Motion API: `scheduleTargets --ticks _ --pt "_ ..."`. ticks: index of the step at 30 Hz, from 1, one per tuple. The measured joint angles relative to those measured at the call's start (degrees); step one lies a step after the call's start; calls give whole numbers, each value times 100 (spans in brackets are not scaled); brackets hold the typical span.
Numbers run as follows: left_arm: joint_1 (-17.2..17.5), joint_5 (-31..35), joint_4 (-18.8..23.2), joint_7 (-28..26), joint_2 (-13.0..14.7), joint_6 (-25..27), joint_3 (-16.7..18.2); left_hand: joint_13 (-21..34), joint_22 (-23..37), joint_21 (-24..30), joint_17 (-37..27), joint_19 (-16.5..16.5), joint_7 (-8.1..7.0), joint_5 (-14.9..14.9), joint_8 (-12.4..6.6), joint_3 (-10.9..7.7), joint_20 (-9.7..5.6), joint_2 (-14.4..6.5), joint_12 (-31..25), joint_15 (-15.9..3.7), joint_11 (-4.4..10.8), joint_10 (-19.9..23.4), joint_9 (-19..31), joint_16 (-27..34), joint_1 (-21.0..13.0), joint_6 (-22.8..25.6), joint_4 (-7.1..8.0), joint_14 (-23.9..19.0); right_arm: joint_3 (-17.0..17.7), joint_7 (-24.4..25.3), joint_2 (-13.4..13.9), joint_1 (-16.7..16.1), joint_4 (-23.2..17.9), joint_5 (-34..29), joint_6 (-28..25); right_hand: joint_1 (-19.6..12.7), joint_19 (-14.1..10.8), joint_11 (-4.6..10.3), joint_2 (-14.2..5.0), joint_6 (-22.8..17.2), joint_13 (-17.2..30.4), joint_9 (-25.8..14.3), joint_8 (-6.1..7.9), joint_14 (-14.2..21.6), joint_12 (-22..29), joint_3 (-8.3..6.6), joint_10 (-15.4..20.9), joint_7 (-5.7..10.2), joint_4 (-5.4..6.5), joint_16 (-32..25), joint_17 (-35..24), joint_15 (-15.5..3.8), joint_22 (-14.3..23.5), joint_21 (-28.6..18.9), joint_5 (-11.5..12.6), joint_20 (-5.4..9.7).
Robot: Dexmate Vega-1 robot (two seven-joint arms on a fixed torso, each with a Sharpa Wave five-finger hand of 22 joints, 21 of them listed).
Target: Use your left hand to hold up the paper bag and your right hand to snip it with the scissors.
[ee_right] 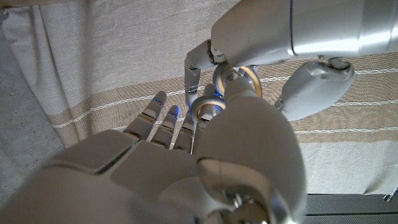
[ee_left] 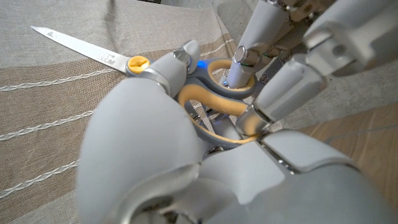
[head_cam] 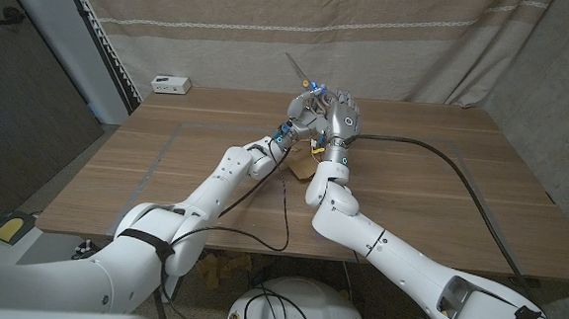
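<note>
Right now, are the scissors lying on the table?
No. In the head view the scissors are raised above the table, held between the left hand and the right hand.

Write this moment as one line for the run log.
stage: both hands on scissors, no snip yet | left hand: grips scissors, raised | right hand: finger in handle loop | paper bag: on table, unheld

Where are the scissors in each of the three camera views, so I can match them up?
Head view: the scissors are raised above the table's far middle, between the two hands, blade tip up-left.
Left wrist view: blade runs to the upper left, yellow-lined handle loops at centre among the fingers.
Right wrist view: just the handle loops, upper centre.
Shared landmark: the striped curtain behind them.
</note>
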State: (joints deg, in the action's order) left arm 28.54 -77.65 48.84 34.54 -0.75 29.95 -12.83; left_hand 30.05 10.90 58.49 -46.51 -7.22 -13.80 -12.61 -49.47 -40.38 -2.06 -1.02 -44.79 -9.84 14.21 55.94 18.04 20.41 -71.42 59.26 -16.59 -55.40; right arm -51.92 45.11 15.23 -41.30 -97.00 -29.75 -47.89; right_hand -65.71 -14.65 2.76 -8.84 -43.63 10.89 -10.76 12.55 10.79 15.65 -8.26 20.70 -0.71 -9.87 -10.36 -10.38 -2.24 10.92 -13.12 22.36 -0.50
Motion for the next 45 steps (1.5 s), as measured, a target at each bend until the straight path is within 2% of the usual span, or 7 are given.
scheduleTargets --ticks 7,12,19,25,32,44,45 --pt "59 -3 133 5 0 57 -26 0 -5 -1 -31 1 0 0 -12 0 0 0 -9 -21 0 0 0 -26 0 -1 0 -21 28 89 -43 -19 58 -29 -3 59 -124 63 209 -158 7 -11 93 177 27 37 185 16 36 -28 0 14 0 -18 -170 19" --pt "159 -3 331 5 1 57 -35 0 -6 24 -31 1 1 0 -13 0 0 0 -21 -22 -1 -1 0 -24 0 -1 0 -22 28 191 -43 -19 58 -70 -24 172 -239 30 367 -276 -1 -67 139 336 33 98 299 132 98 -66 0 -14 0 -69 -223 52" --pt "316 -202 652 -405 6 179 -50 0 4 53 -160 0 2 0 -13 -1 0 0 -36 -21 -1 -1 0 -23 0 -2 0 -21 6 389 -194 2 318 -178 -65 184 -517 75 516 -596 -9 -238 427 786 83 121 615 -44 135 -117 -1 -10 16 -163 -217 82" --pt "428 -317 885 -624 32 179 -86 0 10 78 -330 -1 3 0 -13 -1 0 0 -50 -40 -2 -2 0 -23 0 -3 -1 -39 -18 553 -278 41 497 -239 -64 190 -646 112 523 -892 0 -348 648 1082 200 122 1075 -173 136 -161 -7 -22 43 -197 -128 111" --pt "455 -371 964 -685 80 180 -169 0 9 80 -657 -2 3 0 -13 -1 -1 0 -65 -39 -2 -2 0 -74 0 -3 -1 -37 -22 648 -319 54 585 -243 -16 58 -678 82 439 -1056 6 -328 736 1143 200 94 1168 -338 164 -161 -43 -22 43 -240 -107 143" --pt "364 -400 828 -685 87 180 -187 0 -1 61 -908 -2 4 0 -13 10 0 0 -121 -38 -12 -12 0 -158 0 -4 10 -35 32 665 -342 64 685 -125 96 30 -654 71 407 -1056 -3 -253 771 1143 198 94 1217 -338 163 -161 -35 -22 68 -240 -199 120" --pt "356 -400 814 -685 88 180 -187 0 -1 61 -908 -2 4 0 -13 17 0 0 -121 -39 -12 -12 0 -161 0 -4 18 -36 32 665 -342 64 685 -115 103 30 -654 71 407 -1056 -4 -228 825 1143 198 94 1217 -338 163 -161 -30 -21 68 -240 -199 119"
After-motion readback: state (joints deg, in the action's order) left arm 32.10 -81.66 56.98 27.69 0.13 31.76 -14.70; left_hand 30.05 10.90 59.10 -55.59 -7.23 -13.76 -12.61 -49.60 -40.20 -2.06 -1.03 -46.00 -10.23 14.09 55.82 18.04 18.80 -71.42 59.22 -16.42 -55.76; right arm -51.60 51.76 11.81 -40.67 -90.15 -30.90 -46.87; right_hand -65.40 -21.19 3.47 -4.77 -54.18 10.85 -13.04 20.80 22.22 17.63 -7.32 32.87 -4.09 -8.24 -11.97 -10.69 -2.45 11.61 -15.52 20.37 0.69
